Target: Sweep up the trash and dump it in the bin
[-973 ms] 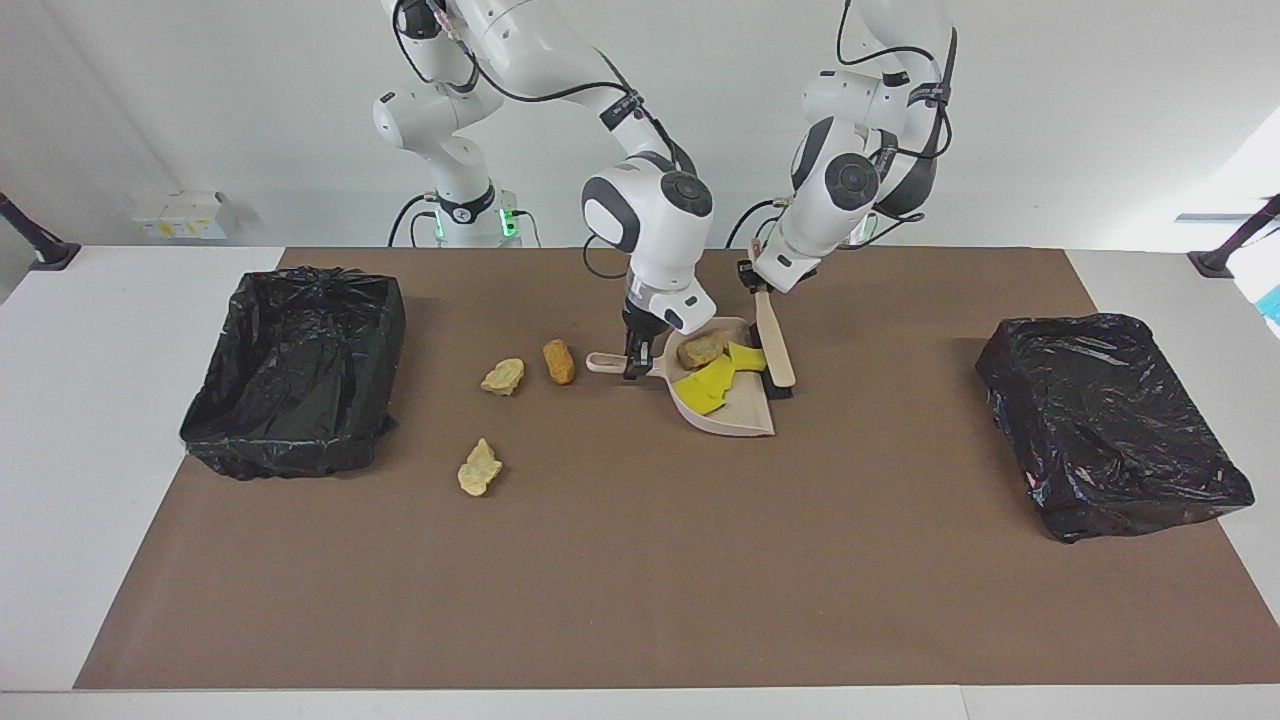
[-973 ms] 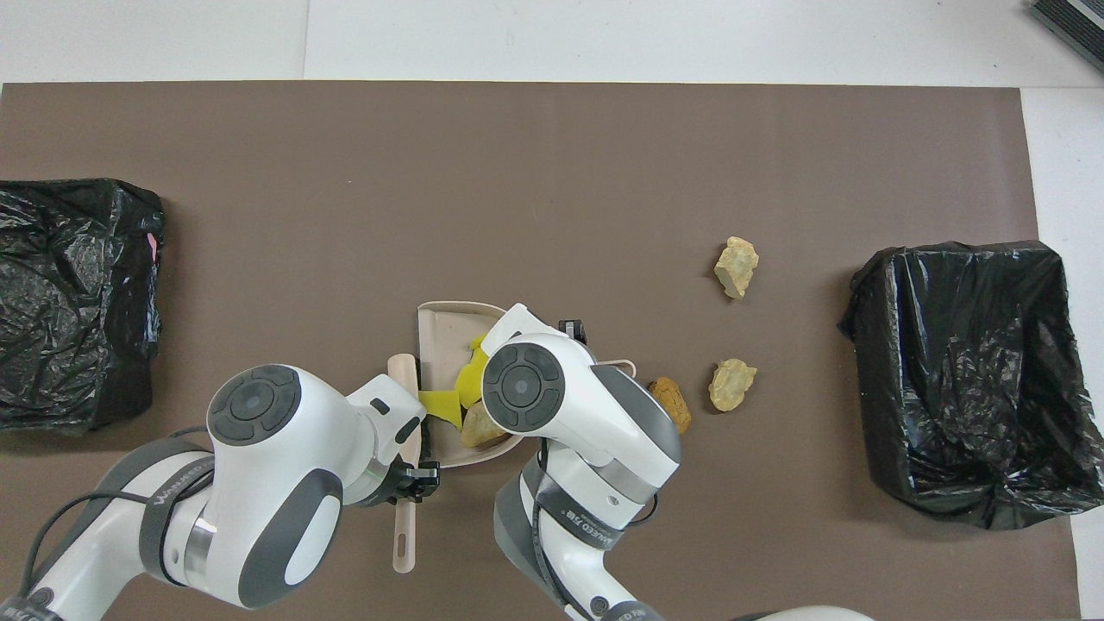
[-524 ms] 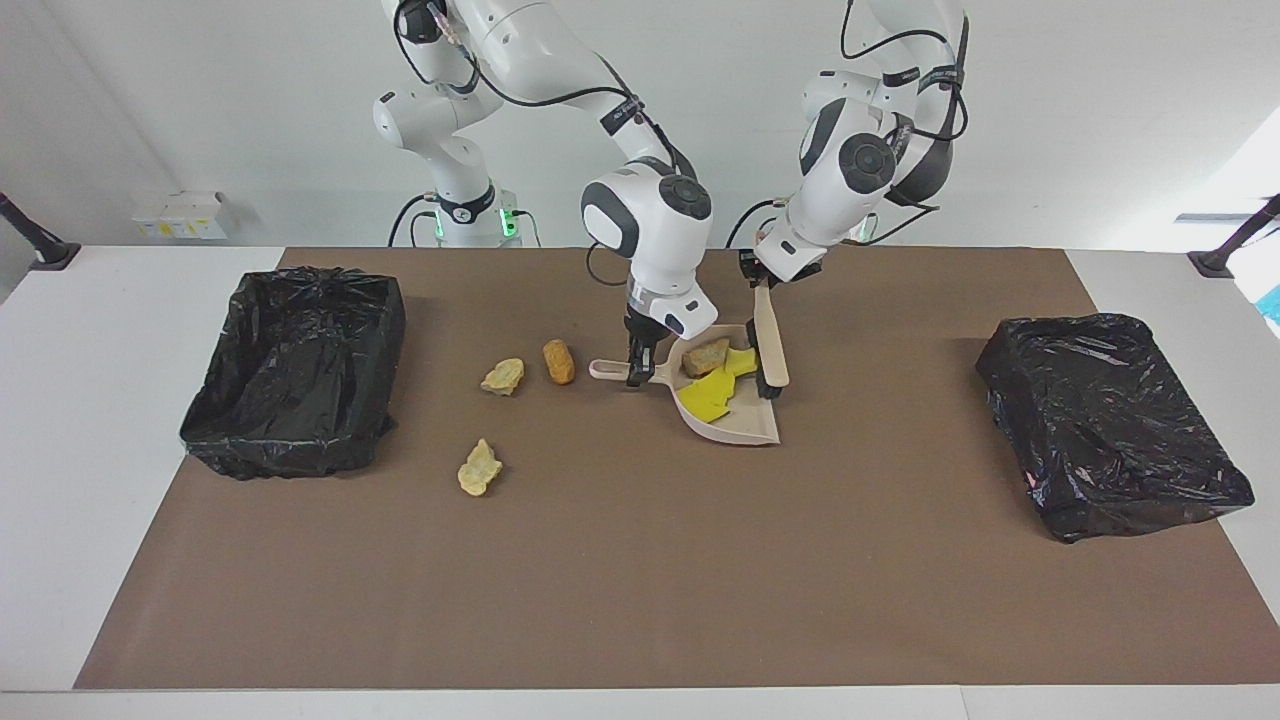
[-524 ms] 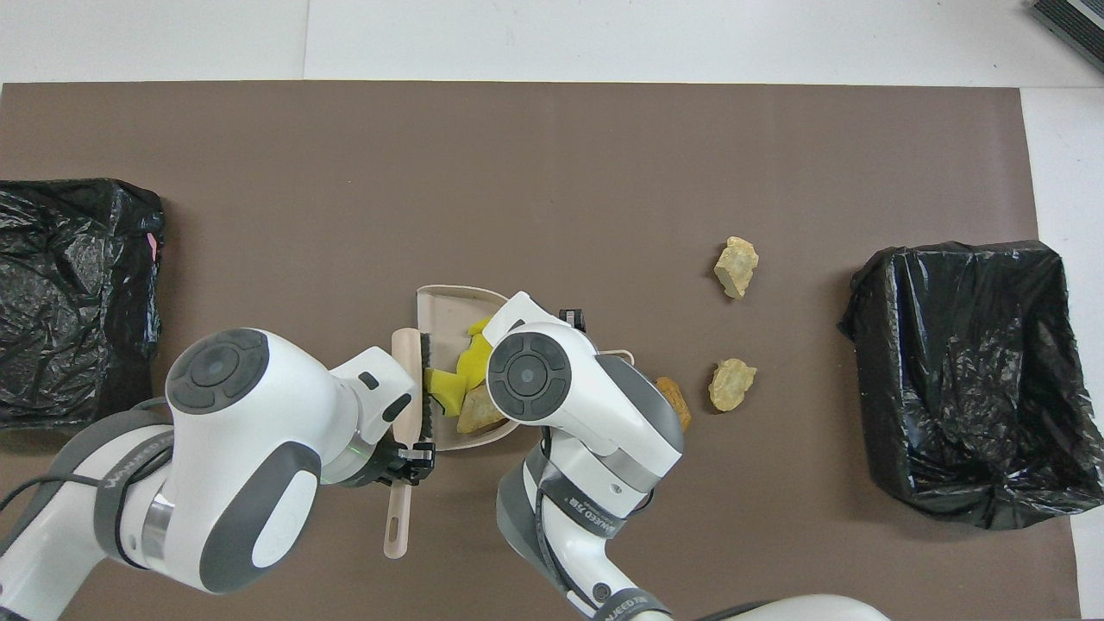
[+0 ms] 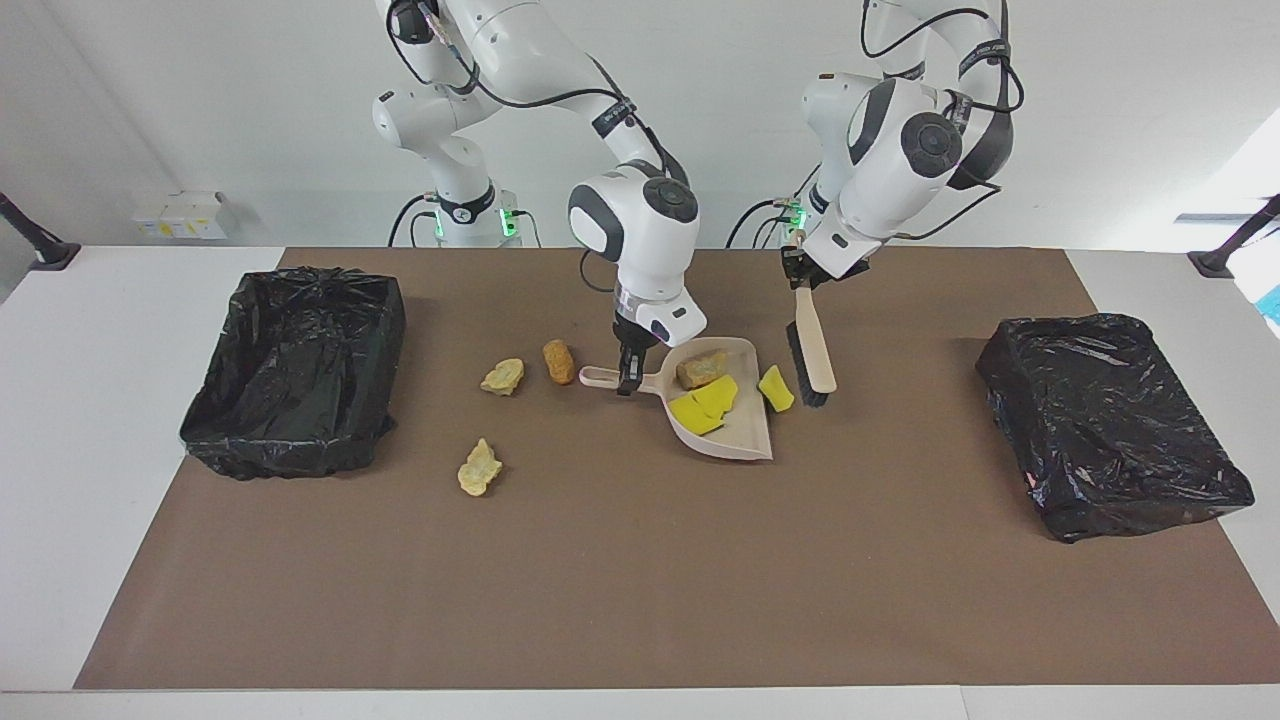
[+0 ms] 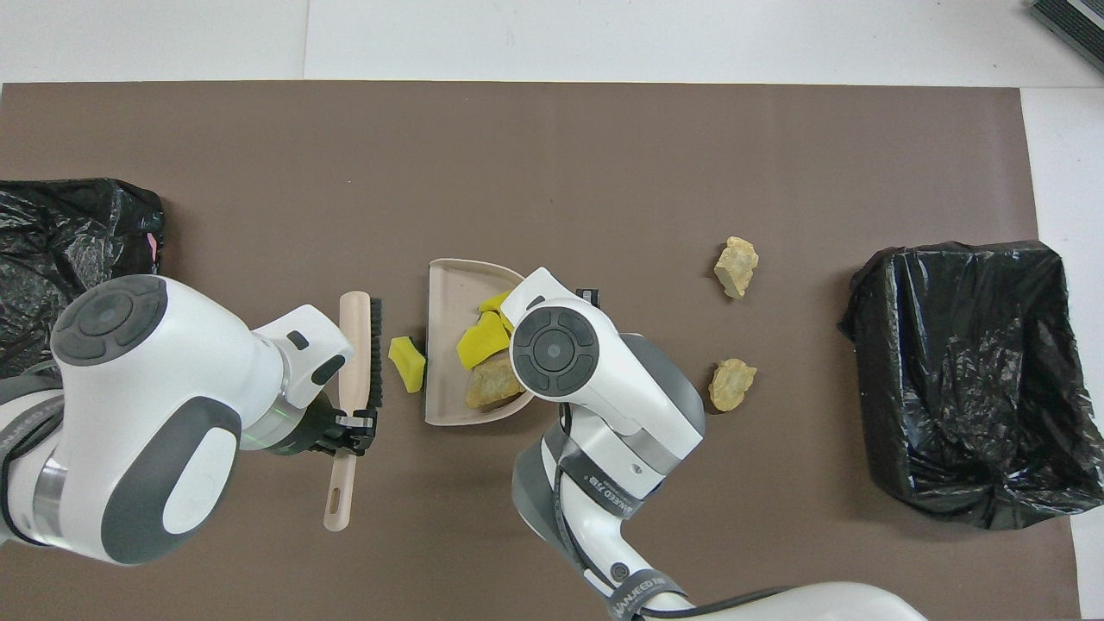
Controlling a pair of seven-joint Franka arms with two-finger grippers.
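Yellow lump (image 5: 775, 388) now outside dustpan (image 5: 735, 425); left claw (image 5: 801, 282) pinching brush (image 5: 812, 352), farther off than before.

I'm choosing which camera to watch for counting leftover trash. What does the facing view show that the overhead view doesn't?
Only the facing view shows the orange-brown lump and the right gripper shut on the dustpan's handle; overhead, the right arm covers both. Only the overhead view looks straight down on the gap between the brush and the stray yellow lump beside the dustpan. Both show the left gripper holding the brush, the lumps in the pan, two pale lumps on the mat and both black bins.
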